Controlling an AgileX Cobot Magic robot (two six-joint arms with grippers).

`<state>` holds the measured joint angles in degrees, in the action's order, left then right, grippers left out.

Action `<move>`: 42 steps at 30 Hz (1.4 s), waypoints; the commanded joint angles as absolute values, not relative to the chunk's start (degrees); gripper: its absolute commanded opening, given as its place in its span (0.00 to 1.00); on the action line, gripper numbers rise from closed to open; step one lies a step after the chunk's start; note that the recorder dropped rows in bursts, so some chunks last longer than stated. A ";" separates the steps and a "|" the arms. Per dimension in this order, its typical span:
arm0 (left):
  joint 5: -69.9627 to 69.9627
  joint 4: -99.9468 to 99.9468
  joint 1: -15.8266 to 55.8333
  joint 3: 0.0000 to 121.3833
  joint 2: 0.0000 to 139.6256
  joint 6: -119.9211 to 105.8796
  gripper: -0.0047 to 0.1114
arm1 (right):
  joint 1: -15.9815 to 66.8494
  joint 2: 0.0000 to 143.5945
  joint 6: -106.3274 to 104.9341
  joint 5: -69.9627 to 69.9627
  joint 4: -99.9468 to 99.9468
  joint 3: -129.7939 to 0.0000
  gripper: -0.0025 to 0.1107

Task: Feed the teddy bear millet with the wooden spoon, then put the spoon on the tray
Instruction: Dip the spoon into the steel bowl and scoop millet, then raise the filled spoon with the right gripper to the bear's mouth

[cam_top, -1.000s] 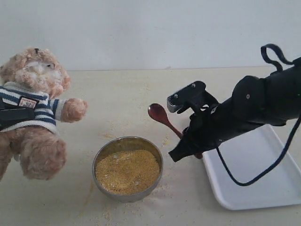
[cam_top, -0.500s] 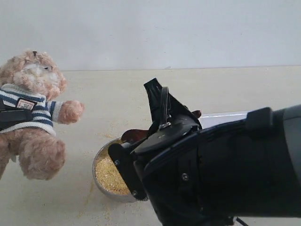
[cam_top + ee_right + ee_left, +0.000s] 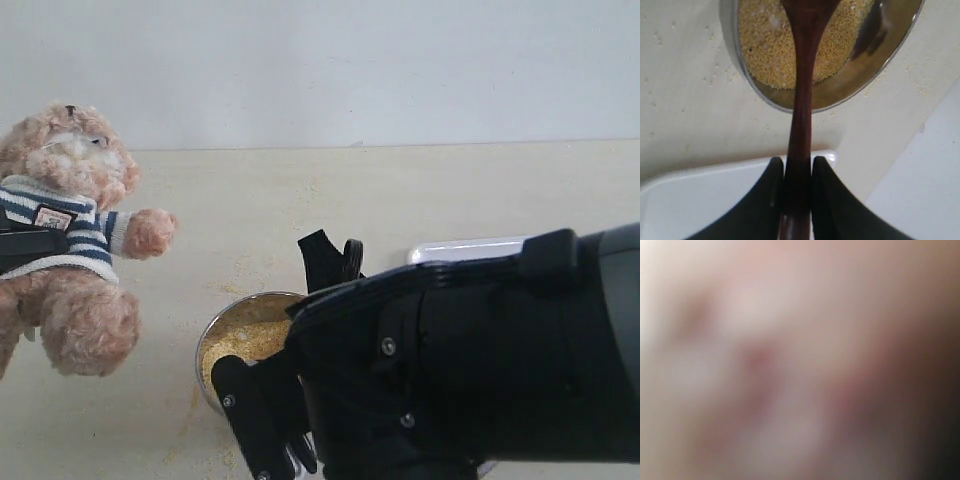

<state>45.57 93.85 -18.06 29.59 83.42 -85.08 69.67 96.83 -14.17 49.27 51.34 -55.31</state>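
The teddy bear (image 3: 75,230) hangs tilted at the left of the exterior view, with my left gripper (image 3: 25,247) a black band across its striped shirt. The left wrist view is only a pinkish-brown blur. My right gripper (image 3: 797,167) is shut on the slim handle of the wooden spoon (image 3: 802,100). The spoon's oval end reaches down into the millet (image 3: 770,45) inside the metal bowl (image 3: 865,75). In the exterior view my right arm (image 3: 470,370) hides the spoon and much of the bowl (image 3: 213,340). The white tray (image 3: 700,200) lies just under the right fingers.
Loose millet specks are scattered on the beige table (image 3: 240,200) around the bowl. Only a strip of the tray's far rim (image 3: 465,248) shows above the right arm. A pale wall closes off the back of the table.
The right arm has swung close to the exterior camera and now covers the bowl's right side. The spoon went from beside the bowl down into the millet. The bear barely shifted.
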 commanded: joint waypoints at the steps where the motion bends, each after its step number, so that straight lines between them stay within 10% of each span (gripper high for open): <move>1: 46.07 94.92 -18.11 29.40 83.36 -85.09 0.08 | 66.80 96.69 -13.80 49.01 46.15 -56.17 0.02; 29: 50.97 82.80 -18.11 29.40 83.36 -74.95 0.08 | 50.40 90.44 -23.16 44.83 9.90 -57.44 0.02; 42: 63.16 76.37 -18.11 20.32 83.36 -60.90 0.08 | 48.48 91.79 -27.07 57.24 -14.83 -85.23 0.02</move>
